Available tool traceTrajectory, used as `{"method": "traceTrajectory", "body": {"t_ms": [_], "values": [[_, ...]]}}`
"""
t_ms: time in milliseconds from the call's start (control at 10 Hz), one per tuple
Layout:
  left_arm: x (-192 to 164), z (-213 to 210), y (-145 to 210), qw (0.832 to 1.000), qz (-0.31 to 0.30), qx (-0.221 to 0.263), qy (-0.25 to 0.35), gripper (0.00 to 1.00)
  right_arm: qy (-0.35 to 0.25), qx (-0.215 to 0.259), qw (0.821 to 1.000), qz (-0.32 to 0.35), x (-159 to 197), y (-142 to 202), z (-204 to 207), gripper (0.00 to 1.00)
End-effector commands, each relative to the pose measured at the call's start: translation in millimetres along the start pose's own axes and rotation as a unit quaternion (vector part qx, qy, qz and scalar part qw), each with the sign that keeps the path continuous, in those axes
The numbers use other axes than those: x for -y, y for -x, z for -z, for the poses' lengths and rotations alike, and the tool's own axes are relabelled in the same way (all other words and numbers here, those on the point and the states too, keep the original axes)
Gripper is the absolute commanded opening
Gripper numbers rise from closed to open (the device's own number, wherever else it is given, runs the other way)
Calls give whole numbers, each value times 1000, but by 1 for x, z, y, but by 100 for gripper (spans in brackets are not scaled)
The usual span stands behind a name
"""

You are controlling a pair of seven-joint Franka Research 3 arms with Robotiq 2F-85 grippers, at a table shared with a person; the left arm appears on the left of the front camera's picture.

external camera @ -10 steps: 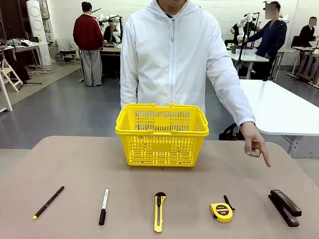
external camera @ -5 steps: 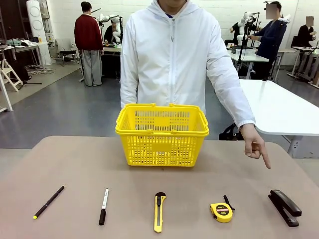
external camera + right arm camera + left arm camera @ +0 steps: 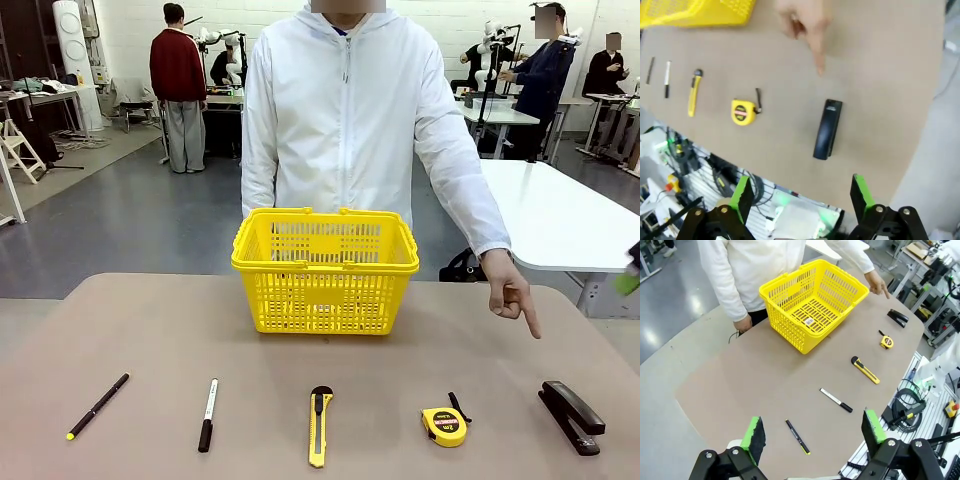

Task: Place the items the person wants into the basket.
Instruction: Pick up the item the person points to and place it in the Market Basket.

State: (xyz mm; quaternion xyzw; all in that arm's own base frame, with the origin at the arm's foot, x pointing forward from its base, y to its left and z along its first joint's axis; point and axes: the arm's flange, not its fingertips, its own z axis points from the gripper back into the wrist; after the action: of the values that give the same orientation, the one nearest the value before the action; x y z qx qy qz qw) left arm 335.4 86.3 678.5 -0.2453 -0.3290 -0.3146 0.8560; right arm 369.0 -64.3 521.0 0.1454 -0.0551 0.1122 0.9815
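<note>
Left gripper [image 3: 813, 427]: fingers spread wide, nothing between them – high above the near-left edge of the table [image 3: 150, 330], looking down on the row of tools.
Right gripper [image 3: 801, 187]: fingers wide apart and empty, above the table's near-right edge, close to the black stapler [image 3: 572, 416].
Yellow plastic lattice basket [image 3: 325, 268]: upright at the middle of the far side, in front of the person in the white hooded jacket [image 3: 345, 120]; same spot as a second ago, handles folded down on the rim.
Small yellow-and-black tape measure [image 3: 444, 426]: on the table in the near row, between the yellow-and-black utility knife [image 3: 319, 426] and the stapler, strap lying toward the far side; unmoved.
Thin black pen with yellow tip [image 3: 97, 406]: far left of the row, lying at a slant, yellow tip nearest the robot; unmoved.
White marker with black cap [image 3: 207, 414]: between the pen and the knife; unmoved.
Person's hand [image 3: 510, 292]: index finger pointing down over the right side of the table, beyond the tape measure and stapler – barely shifted since the earlier frames.
Change: a blurred black-and-green shape [image 3: 630, 275] now shows at the front view's right edge, where nothing stood half a second ago; it is the right gripper, coming down.
</note>
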Motion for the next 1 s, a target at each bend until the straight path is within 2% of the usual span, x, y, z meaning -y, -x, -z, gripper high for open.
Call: {"method": "traceTrajectory", "body": {"t_ms": [0, 300, 400, 900], "values": [[-1, -2, 0, 1000, 8, 5, 7, 100, 45, -35, 998, 24, 7, -15, 16, 100], [-1, -2, 0, 1000, 8, 5, 7, 100, 114, -55, 992, 20, 8, -15, 77, 100], [-1, -2, 0, 1000, 8, 5, 7, 100, 129, -46, 990, 11, 9, -11, 98, 100], [-1, -2, 0, 1000, 8, 5, 7, 100, 105, -71, 992, -3, 13, -15, 152, 100]]}}
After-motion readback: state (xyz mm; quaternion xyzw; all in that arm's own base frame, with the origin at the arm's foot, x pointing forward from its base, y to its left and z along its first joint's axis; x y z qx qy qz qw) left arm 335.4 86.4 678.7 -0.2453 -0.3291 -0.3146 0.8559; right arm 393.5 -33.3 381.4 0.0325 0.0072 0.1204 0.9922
